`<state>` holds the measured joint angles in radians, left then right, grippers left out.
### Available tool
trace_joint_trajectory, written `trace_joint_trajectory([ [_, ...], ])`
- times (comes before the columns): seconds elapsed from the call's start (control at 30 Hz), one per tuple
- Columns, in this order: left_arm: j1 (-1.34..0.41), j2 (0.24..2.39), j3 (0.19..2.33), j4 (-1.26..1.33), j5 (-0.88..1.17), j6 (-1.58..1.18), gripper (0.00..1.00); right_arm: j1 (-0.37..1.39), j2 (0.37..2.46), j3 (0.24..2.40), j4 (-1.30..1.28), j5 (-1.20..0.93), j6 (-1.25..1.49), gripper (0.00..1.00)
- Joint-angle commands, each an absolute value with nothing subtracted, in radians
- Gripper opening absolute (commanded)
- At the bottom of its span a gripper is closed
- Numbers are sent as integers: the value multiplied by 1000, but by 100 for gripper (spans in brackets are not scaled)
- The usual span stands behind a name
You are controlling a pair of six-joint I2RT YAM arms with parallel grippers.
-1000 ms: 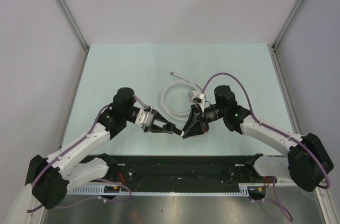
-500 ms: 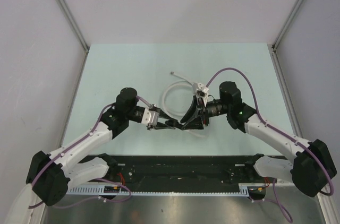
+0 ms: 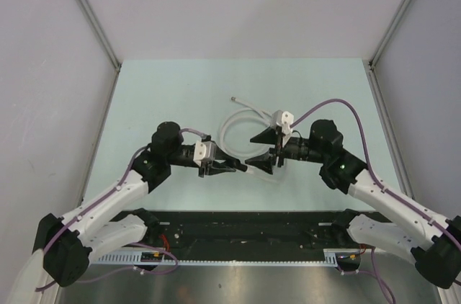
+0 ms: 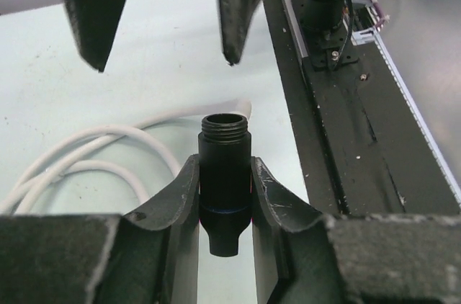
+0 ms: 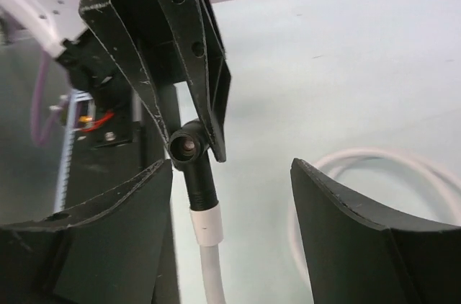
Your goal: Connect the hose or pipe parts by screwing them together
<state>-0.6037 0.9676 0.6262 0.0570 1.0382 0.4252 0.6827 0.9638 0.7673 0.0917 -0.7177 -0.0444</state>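
You are pinching the black fitting (image 4: 225, 160) on the white tube (image 5: 210, 264) in the left gripper (image 3: 234, 168), thread pointing ahead of its fingertips, so the right gripper (image 5: 230, 167), spread and empty, is facing it squarely

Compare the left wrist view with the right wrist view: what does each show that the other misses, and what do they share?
Only the left wrist view shows the screw thread around the open end of the black fitting. Only the right wrist view looks into that opening and shows the white collar where white tubing leaves it. Both show the left gripper shut on the fitting, the right gripper open and apart from it, and loose loops of tubing.
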Motion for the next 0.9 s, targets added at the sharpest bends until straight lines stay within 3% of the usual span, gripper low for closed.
trace_joint_trajectory([
  [0.0, -597, 905, 633, 175, 897, 131, 0, 785, 871, 717, 182, -309, -216, 71],
  [0.07, -597, 902, 650, 173, 809, -31, 0, 813, 825, 670, 224, -144, -245, 71],
  [0.33, -595, 882, 713, 47, 615, -304, 0, 974, 677, 604, 250, 55, -417, 77],
  [0.6, -592, 862, 773, -23, 477, -583, 0, 1230, 750, 586, 205, 320, -564, 77],
  [0.87, -592, 818, 778, -26, 448, -742, 0, 1296, 860, 566, 320, 449, -621, 73],
])
